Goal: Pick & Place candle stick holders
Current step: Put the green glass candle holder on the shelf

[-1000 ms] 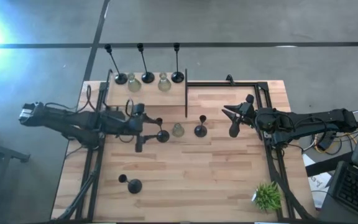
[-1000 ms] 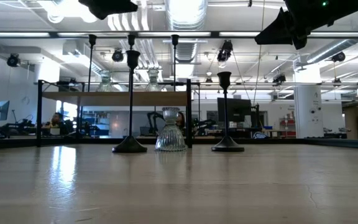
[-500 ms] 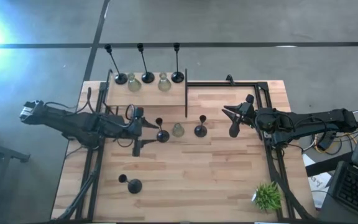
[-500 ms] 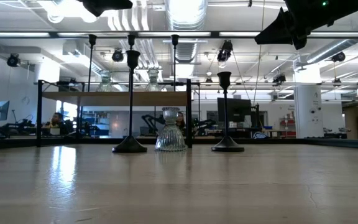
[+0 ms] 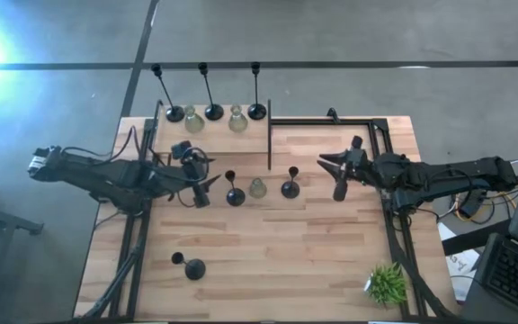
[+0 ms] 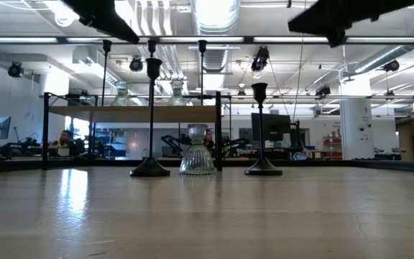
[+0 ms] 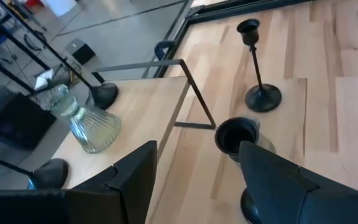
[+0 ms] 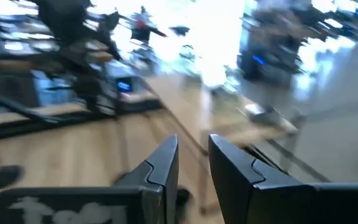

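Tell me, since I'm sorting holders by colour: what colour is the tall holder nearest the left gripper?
Black, stem and base alike; the tall holder shows best in the high view.

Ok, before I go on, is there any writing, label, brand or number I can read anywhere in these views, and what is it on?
None that can be read.
Candle stick holders: no markings visible.
Wooden table: bare wood, no label.
Paper at the table's right edge: dark marks, too small to read.
Screens in the room behind: too far and blurred to read.
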{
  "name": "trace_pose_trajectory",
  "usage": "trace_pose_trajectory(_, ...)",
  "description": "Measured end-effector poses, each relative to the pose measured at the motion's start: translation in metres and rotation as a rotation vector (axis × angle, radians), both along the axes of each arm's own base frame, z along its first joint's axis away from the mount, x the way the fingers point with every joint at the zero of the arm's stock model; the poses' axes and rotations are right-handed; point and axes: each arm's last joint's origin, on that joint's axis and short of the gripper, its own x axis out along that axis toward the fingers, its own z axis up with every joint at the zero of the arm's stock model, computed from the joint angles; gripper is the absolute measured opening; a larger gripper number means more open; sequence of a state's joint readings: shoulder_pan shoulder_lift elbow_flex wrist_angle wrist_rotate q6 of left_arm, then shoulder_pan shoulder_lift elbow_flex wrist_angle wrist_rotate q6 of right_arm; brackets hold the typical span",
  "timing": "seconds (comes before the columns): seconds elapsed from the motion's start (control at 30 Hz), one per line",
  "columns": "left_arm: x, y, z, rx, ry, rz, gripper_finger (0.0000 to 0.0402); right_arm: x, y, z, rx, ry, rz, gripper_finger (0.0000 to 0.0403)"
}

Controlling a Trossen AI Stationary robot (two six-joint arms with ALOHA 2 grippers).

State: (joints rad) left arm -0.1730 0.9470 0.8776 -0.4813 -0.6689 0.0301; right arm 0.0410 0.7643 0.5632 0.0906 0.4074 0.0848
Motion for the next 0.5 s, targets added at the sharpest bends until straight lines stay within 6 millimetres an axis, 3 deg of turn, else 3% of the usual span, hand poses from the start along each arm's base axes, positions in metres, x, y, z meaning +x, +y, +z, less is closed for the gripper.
trace_pose_trajectory(0.23, -0.001, 0.001, -0.006, -0.029, 0.001, 0.022, 0.0232, 0.032, 0.002, 0.022, -0.075, 0.056, 0.056, 0.0068)
trace_pose_trajectory(0.5, -0.004, 0.002, -0.015, -0.039, 0.023, 0.034, 0.0232, 0.095, 0.009, 0.009, -0.172, 0.281, 0.206, 0.0076)
